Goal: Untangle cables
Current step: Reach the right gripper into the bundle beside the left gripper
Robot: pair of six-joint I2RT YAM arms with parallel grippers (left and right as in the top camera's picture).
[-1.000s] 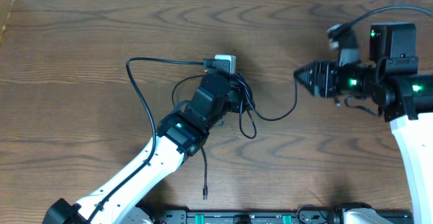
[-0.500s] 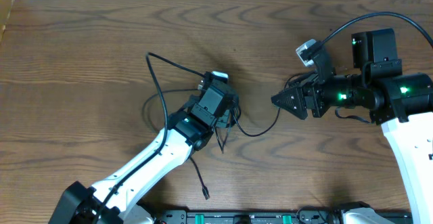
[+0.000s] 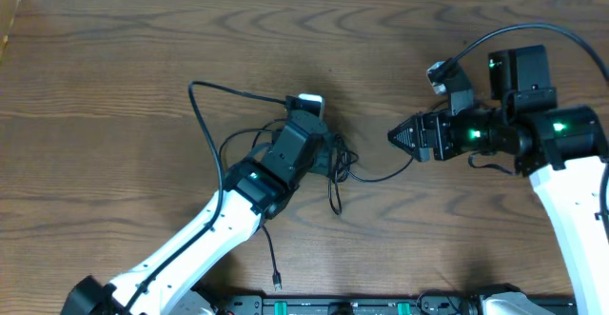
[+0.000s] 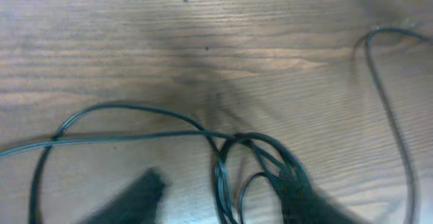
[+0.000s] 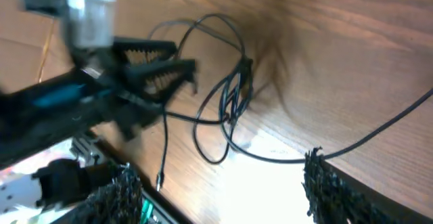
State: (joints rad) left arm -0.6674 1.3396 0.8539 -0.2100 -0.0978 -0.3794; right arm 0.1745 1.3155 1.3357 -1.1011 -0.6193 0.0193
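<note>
Plainly, we see the cables (image 3: 335, 167) bunched in a loose black tangle about the middle of the table (image 3: 114, 58). One length swings wide toward the left and far edges and bends back. Another runs toward the near edge and ends in a small plug (image 3: 276, 282) just short of it. A third curves off toward the right edge, up to the right gripper (image 3: 393, 136).

The left gripper (image 3: 326, 150) sits right at the tangle, its arm reaching in from the near left corner. In its own wrist view we find its two fingers (image 4: 139, 195) as dark blurs set apart, with wood and cable loops between them. One of them overlaps the densest part of the knot (too blurred for us to tell whether it touches). From the right wrist view its toothed jaws stand parted by a narrow gap, and we see nothing clamped between them.

The right gripper hangs just beside the tangle, on the side toward the right edge, pointing at it. Its fingers (image 5: 325, 190) show far apart at the bottom of its wrist view, so we read it as spread wide. A single strand passes right by the tip of one finger; whether it rests on that finger we cannot tell. A white camera block (image 3: 306, 101) rides on the left wrist, on the far-edge side of the knot.
</note>
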